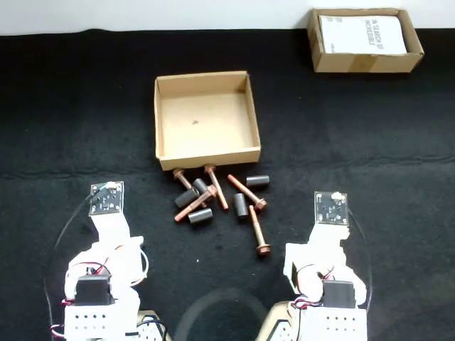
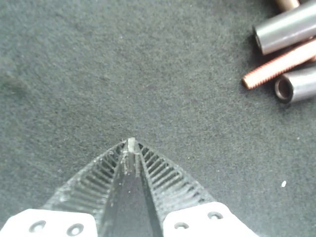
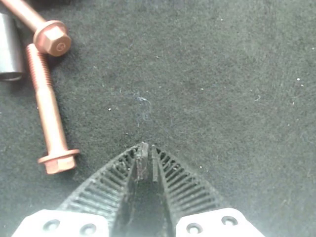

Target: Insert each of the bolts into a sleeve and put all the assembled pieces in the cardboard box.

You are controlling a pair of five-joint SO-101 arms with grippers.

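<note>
At the lower left of the high view, your left gripper [image 2: 131, 144] has its ribbed plastic fingers pressed tip to tip. It holds nothing and hangs over bare cloth [image 1: 71, 106], a black, felt-like sheet across the table.

At centre frame, the copper-coloured bolts [image 1: 257, 227] lie loose, with threaded shanks and flanged hex heads. Mixed in among them are the sleeves [image 1: 240, 206], short, smooth, dark grey metal tubes that are hollow at the ends. None of the bolts is inside a sleeve. Some pieces touch or cross one another, and the nearest bolt lies a little apart, toward the right arm.

Just above the pile is the cardboard box [image 1: 158, 121], square, shallow and open-topped, with a plain brown floor.

At the lower right, your right gripper [image 3: 147, 148] has its fingers drawn together to a thin slit. It grips nothing. One bolt lies near it on the cloth.

In the upper right corner is a second box [image 1: 362, 64], with a white printed sheet [image 1: 362, 34] inside it.
</note>
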